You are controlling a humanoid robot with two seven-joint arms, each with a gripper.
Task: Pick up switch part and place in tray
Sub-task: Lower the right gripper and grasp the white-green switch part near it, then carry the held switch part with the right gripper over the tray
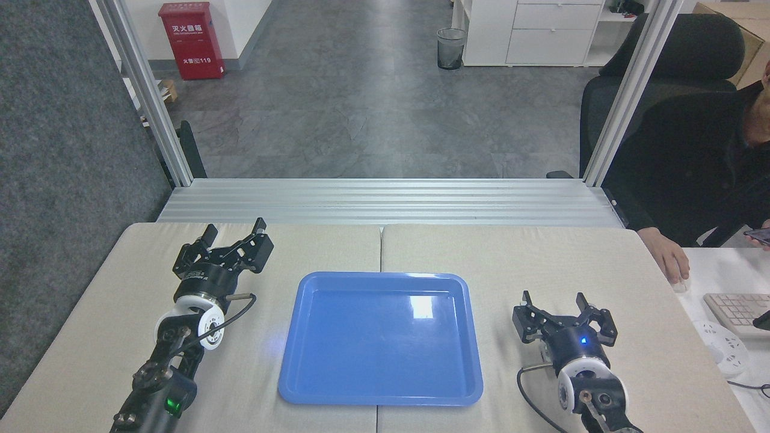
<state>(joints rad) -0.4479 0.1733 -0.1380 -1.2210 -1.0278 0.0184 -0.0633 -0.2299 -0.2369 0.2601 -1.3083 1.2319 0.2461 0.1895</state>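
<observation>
Fingers (527, 299) spread on both arms; tray (289, 361) between.

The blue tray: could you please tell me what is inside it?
Nothing lies inside the tray; only its glossy blue floor with light reflections shows. Only a bit of the switch part is visible under the right gripper, and nothing covers the tray.

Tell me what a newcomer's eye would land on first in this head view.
First, the large glossy blue plastic tray lying with nothing in it at the middle of the beige padded table. Next, the two black grippers flanking it, both open: the left gripper and the right gripper. Beyond, a red metal cabinet stands far left on the grey floor.
</observation>
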